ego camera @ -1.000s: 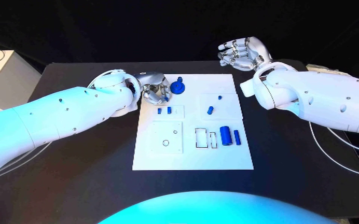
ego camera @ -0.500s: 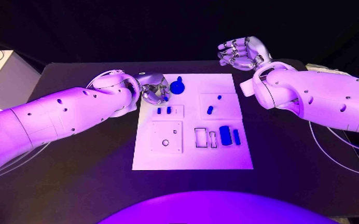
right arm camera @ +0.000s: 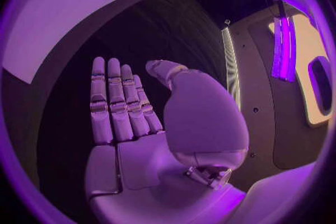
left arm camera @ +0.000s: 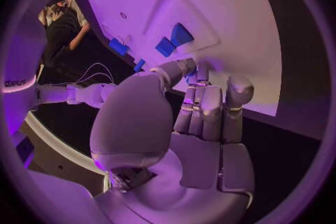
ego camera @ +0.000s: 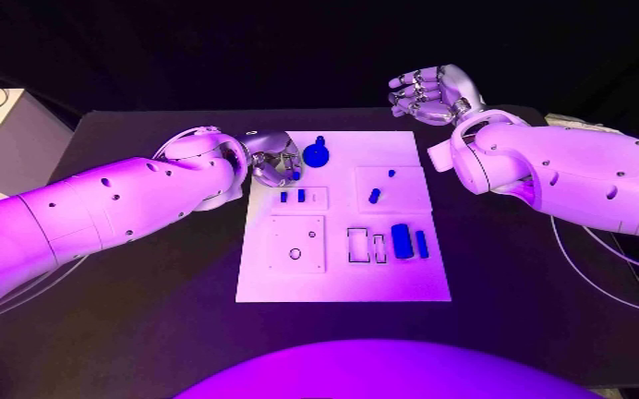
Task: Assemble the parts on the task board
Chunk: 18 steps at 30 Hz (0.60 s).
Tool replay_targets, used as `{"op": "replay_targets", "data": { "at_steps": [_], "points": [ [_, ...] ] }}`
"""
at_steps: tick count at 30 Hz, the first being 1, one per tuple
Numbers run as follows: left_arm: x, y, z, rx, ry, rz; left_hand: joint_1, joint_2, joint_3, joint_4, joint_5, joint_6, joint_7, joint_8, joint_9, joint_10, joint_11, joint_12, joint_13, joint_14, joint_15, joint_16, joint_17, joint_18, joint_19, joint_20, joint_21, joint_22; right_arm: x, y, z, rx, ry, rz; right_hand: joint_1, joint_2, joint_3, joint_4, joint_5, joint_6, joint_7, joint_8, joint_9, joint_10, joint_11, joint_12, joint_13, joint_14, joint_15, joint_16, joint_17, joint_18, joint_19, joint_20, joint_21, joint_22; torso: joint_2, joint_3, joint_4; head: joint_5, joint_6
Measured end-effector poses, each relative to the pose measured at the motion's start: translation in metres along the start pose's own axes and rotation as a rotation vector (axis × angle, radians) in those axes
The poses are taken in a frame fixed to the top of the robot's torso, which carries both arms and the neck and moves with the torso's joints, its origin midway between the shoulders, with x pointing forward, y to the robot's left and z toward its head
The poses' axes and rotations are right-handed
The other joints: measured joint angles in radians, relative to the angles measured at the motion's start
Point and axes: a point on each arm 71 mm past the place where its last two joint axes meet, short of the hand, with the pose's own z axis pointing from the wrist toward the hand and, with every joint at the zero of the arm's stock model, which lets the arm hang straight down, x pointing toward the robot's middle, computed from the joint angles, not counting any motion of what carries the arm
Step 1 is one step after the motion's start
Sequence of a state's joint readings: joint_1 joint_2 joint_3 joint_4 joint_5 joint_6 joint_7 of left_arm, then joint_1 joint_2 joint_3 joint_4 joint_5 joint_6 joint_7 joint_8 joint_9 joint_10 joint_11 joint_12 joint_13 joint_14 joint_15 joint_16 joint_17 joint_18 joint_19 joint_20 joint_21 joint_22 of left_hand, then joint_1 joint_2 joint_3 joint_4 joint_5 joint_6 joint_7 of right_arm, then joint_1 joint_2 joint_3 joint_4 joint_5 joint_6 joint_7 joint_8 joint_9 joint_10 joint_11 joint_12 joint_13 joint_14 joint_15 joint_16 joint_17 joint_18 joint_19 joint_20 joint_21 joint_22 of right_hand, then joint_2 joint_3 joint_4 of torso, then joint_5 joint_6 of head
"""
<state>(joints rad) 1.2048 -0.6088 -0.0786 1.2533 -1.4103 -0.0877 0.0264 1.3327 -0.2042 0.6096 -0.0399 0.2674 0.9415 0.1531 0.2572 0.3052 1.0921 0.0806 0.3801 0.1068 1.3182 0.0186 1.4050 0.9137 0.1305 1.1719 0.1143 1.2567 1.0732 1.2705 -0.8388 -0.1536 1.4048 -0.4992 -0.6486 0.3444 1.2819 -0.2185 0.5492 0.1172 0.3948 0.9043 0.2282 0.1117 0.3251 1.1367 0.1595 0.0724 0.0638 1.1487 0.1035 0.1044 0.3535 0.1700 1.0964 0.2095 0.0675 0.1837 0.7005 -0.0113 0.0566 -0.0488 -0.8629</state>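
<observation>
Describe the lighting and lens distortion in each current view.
Head view: purple light tints the task board and both arms; straight edges stay straight. Left wrist view: fisheye bends the board's edge behind the left robot hand. Right wrist view: fisheye too, with a bright glare strip beyond the right robot hand.

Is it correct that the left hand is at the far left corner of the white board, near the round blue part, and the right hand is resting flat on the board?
Not quite. The right hand is not on the task board: the head view shows it raised beyond the board's far right corner, holding nothing. The rest stands: the left hand is at the far left corner, near the round blue part.
</observation>
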Motion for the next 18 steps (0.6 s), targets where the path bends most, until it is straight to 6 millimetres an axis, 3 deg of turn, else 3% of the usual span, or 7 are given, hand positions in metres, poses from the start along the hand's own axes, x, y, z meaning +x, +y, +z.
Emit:
{"op": "replay_targets", "data": {
  "at_steps": [9, 18],
  "points": [
    [-0.0003, 0.0026, -0.0013, -0.010, -0.001, -0.002, -0.004, -0.004, 0.000, 0.000, 0.000, -0.015, 0.001, -0.008, -0.004, 0.000, 0.000, -0.005, 0.001, -0.005, -0.002, 0.000, -0.005, 0.000, -0.003, 0.004, -0.004, -0.003, -0.0003, -0.0002, 0.0000, 0.000, -0.001, -0.001, 0.000, 0.000, 0.000, 0.000, 0.000, 0.000, 0.000, 0.000, -0.001, 0.000, 0.000, 0.000, 0.000, 0.000, 0.000, 0.000, -0.001, 0.000, 0.000, 0.000, 0.000, -0.001, 0.000, 0.0004, -0.0002, 0.000, 0.000],
    [-0.0028, 0.0086, -0.0042, -0.028, -0.010, -0.004, -0.004, -0.012, 0.000, 0.000, 0.000, -0.086, 0.000, -0.060, -0.029, 0.000, 0.000, -0.026, 0.007, -0.012, -0.002, 0.000, -0.017, 0.000, -0.011, 0.004, -0.011, -0.014, -0.0027, -0.0024, 0.0004, 0.006, 0.002, -0.009, 0.001, 0.000, 0.006, -0.020, -0.024, 0.002, -0.003, 0.000, -0.001, -0.002, -0.002, 0.000, 0.000, 0.000, 0.000, -0.005, -0.009, 0.000, 0.000, 0.000, 0.000, -0.012, 0.000, 0.0007, -0.0007, 0.001, 0.002]
  ]
}}
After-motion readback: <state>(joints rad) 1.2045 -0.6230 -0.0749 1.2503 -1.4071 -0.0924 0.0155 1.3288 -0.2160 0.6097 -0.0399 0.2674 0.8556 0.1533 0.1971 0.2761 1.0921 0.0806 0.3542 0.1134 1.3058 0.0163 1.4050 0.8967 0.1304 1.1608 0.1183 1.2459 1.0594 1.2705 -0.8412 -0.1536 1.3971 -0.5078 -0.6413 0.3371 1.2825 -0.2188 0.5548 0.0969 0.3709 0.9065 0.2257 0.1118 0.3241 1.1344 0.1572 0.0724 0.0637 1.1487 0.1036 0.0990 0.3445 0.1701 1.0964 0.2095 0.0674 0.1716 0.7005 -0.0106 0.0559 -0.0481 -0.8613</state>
